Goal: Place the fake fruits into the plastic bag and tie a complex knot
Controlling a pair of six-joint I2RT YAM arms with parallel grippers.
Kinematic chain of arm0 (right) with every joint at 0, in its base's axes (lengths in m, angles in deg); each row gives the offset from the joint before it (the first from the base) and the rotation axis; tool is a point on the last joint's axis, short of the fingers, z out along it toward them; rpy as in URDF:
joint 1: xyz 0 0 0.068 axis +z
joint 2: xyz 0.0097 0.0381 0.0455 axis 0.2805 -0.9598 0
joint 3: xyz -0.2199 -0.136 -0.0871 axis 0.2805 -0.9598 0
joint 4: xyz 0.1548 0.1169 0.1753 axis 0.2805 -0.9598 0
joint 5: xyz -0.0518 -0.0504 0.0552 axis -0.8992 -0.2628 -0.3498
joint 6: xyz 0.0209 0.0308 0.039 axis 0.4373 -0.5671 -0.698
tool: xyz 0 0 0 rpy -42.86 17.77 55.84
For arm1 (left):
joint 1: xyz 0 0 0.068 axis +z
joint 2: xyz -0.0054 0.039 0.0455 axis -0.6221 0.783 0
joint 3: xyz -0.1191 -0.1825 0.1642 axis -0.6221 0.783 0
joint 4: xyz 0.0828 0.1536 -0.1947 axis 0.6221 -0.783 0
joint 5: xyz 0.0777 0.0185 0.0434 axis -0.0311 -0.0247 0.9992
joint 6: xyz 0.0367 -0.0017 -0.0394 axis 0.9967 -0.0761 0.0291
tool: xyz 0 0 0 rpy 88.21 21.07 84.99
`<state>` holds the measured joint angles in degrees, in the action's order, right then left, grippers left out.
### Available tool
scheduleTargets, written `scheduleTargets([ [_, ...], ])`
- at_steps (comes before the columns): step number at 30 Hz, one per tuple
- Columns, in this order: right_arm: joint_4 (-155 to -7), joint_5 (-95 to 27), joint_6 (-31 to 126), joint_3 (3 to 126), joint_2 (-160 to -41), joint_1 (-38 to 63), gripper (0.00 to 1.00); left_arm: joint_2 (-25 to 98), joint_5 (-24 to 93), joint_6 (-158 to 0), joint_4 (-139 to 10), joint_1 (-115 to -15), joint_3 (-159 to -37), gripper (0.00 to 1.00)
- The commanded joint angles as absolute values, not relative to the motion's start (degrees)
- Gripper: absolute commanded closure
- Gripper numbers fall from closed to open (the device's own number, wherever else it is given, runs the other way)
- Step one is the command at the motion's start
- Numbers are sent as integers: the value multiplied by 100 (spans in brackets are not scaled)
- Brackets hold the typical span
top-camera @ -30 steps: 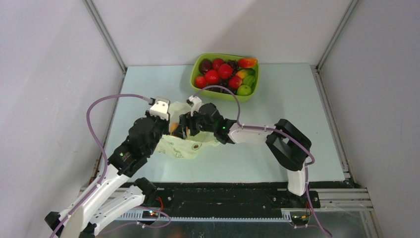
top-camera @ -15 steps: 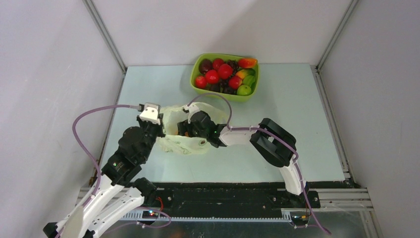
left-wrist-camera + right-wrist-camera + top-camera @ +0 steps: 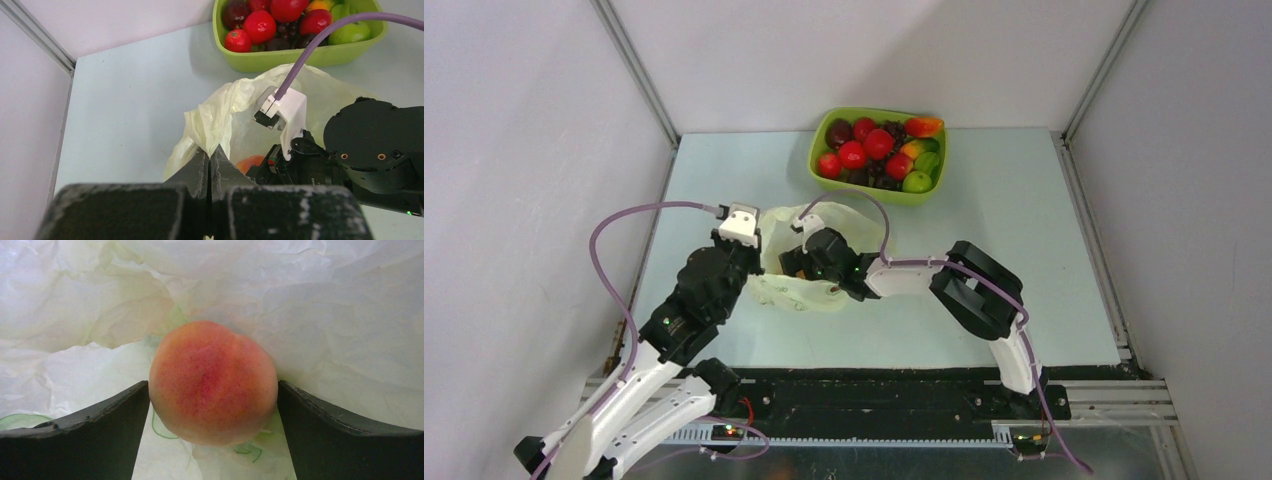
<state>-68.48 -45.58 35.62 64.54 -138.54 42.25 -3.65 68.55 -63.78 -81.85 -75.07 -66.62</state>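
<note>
The pale plastic bag (image 3: 812, 297) lies open on the table between the two arms. My left gripper (image 3: 210, 152) is shut on a bunched fold of the bag's rim (image 3: 215, 117) and holds it up. My right gripper (image 3: 213, 382) reaches inside the bag, open, with the orange-pink peach (image 3: 212, 390) resting on the bag's floor between its fingers (image 3: 100, 425), which stand right beside the fruit. From the left wrist view the peach (image 3: 250, 162) shows through the mouth. The other fake fruits (image 3: 879, 145) lie in the tray. No knot shows.
The lime-green tray (image 3: 876, 192) stands at the back of the table, just behind the bag. The right arm's wrist and purple cable (image 3: 320, 40) cross over the bag's mouth. Grey walls close in the table on both sides.
The right gripper went deeper into the bag and its jaws widened off the peach. The left arm swung left then back a little, still holding the bag's rim.
</note>
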Motion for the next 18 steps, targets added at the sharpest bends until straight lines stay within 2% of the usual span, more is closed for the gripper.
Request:
scheduleTargets([
  [1,-6992,-4744,3694,6590,-13326,4303,0,-329,6912,-6283,-8134,-7485,-6857,100],
  [8,-7102,-4784,3683,6458,-12634,4394,0,-173,7241,-6347,-8253,-7484,-6931,100],
  [18,-7126,-4524,3638,5450,-11399,4365,0,3,7879,-6449,-8412,-7478,-7049,100],
])
